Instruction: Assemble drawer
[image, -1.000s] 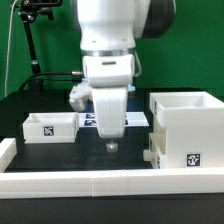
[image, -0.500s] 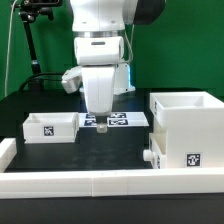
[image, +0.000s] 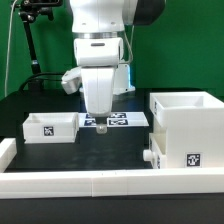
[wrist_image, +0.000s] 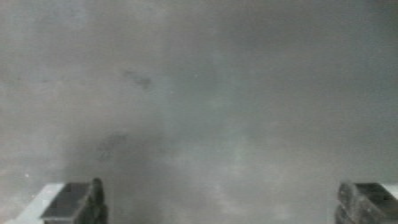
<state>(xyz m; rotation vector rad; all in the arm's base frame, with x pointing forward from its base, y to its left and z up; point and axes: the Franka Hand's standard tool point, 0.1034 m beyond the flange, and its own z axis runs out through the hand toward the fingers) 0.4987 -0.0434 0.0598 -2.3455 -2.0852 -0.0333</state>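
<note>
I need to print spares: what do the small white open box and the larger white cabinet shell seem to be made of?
The small white open box looks like rigid plastic, matte: uniform white, thick walls, no grain or glare. The larger white cabinet shell seems the same matte plastic, with thick, even walls; printed or moulded cannot be told.
</note>
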